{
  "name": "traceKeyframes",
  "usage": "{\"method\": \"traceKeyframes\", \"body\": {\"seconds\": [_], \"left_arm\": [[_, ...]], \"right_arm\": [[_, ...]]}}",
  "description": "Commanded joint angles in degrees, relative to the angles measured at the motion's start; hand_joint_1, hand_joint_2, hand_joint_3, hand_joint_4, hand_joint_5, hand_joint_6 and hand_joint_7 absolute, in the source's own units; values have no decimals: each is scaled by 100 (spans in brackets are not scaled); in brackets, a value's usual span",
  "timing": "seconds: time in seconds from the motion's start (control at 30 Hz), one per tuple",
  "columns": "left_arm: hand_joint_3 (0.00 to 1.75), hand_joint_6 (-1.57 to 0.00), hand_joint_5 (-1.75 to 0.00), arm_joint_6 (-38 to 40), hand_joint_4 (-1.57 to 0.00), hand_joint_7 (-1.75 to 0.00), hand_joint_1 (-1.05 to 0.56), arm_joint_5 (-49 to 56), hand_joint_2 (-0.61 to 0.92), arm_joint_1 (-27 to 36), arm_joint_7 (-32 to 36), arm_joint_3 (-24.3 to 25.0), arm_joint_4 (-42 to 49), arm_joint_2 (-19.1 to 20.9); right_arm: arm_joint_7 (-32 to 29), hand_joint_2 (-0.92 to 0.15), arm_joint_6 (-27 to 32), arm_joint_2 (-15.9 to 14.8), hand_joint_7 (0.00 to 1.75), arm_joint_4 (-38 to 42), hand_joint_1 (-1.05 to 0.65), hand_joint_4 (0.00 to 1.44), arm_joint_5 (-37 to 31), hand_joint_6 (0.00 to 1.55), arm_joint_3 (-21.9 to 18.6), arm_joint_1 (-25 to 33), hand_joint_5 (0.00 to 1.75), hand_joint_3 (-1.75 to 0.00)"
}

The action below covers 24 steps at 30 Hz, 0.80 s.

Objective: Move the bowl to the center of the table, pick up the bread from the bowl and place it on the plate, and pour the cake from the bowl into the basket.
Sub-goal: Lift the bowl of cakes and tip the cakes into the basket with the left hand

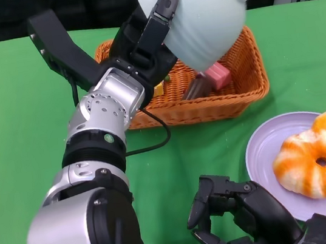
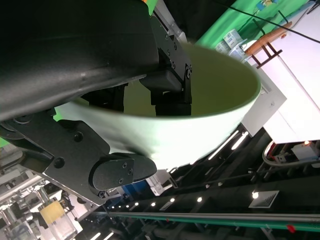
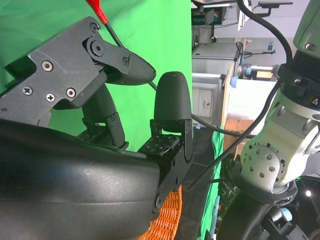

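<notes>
My left hand [image 1: 144,39] grips the pale bowl [image 1: 199,12] by its rim and holds it tipped over above the orange wicker basket [image 1: 250,87]. A pink cake piece [image 1: 218,77] lies inside the basket under the bowl. In the left wrist view the bowl [image 2: 200,115] fills the middle of the frame, its rim pinched between my fingers [image 2: 167,85]. One orange-and-white and one plain orange bread ring [image 1: 313,164] lie on the lilac plate [image 1: 265,149] at the right. My right hand [image 1: 238,215] rests low near the front edge beside the plate, fingers curled, holding nothing. The right wrist view shows its fingers [image 3: 172,115] empty.
The green tablecloth [image 1: 15,119] covers the table. My left forearm [image 1: 98,138] stretches diagonally from the lower left toward the basket, with a black cable looping off it. The basket edge [image 3: 167,220] and my left arm [image 3: 280,150] show in the right wrist view.
</notes>
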Motion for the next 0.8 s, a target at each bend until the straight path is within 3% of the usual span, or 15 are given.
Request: {"method": "traceKeyframes", "body": {"seconds": [0.03, 0.3, 0.47, 0.6, 0.8], "left_arm": [[82, -64, -175, 66, -67, -161, -13, -160, 84, -258, -2, 81, 26, 69], [87, -65, -174, 337, -69, -160, -13, -434, 77, -341, 189, 313, 106, 96], [91, -56, -175, 369, -71, -170, -14, -516, 76, -374, 308, 388, 170, 117], [79, -60, -174, 375, -70, -163, -16, -494, 82, -373, 301, 374, 174, 127], [81, -61, -175, 393, -70, -164, -15, -472, 81, -366, 284, 335, 146, 137]], "right_arm": [[-31, -51, -73, -39, 144, 34, -30, 72, 32, 63, -39, 32, 172, -98], [-54, -51, -86, -55, 143, 61, -31, 72, 1, 63, -32, 4, 173, -97], [-57, -52, -56, -60, 143, 41, -31, 72, 4, 63, -33, 16, 172, -97], [-30, -51, -46, -60, 143, 47, -29, 73, 45, 63, -40, 17, 171, -97], [-21, -50, -28, -60, 143, 45, -31, 73, 56, 64, -39, 15, 171, -99]]}}
